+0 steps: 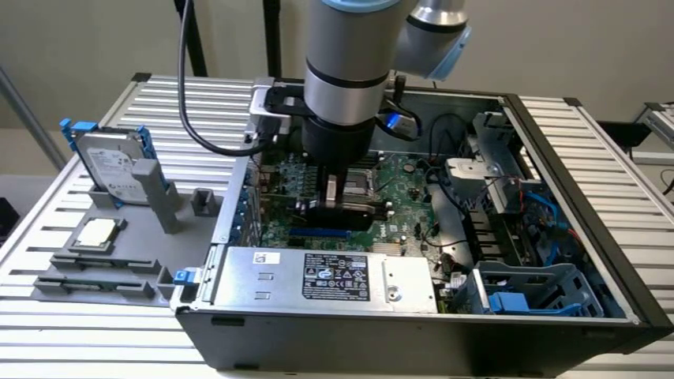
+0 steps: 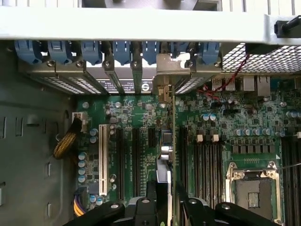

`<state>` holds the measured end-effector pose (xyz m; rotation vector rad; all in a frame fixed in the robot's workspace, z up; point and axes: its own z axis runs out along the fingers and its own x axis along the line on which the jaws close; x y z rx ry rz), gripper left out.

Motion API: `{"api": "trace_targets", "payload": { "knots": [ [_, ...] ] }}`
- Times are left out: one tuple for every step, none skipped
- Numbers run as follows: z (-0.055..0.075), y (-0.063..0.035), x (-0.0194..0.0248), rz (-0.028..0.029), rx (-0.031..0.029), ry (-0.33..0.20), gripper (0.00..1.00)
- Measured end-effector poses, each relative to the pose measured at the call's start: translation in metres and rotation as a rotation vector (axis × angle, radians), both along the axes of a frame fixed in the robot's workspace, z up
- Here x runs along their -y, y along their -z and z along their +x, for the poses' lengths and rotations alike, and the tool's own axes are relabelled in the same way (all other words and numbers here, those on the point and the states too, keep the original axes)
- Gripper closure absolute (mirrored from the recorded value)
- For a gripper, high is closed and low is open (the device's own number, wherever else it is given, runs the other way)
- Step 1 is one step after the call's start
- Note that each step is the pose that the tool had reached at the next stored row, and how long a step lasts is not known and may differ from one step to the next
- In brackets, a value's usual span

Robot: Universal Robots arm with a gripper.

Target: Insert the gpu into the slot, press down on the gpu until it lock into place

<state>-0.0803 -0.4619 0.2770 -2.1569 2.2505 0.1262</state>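
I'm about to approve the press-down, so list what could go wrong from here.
1. The thin black gpu card, gripped by the fingers, may sit off the long bright-blue plastic slot; pressing could jam or bend it.
2. Its silver metal bracket sits close to the grey rear slot covers and might snag.
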Motion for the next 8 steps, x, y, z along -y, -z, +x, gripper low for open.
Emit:
{"api": "trace_targets", "payload": {
  "knots": [
    [-0.0004, 0.0007, -0.0003, -0.0001, -0.0001, 0.000, 0.74],
    [-0.0004, 0.0009, -0.0004, -0.0001, -0.0002, 0.000, 0.74],
    [-0.0004, 0.0010, -0.0004, 0.0001, -0.0002, 0.000, 0.74],
    [-0.0004, 0.0010, -0.0004, 0.0001, -0.0002, 0.000, 0.74],
    [-0.0004, 0.0010, -0.0004, 0.0001, -0.0002, 0.000, 0.74],
    [-0.0005, 0.0011, -0.0004, 0.0002, -0.0001, 0.000, 0.74],
    [-0.0004, 0.0011, -0.0004, 0.0002, -0.0001, 0.000, 0.74],
    [-0.0005, 0.0012, -0.0004, 0.0003, -0.0001, 0.000, 0.74]
  ]
}}
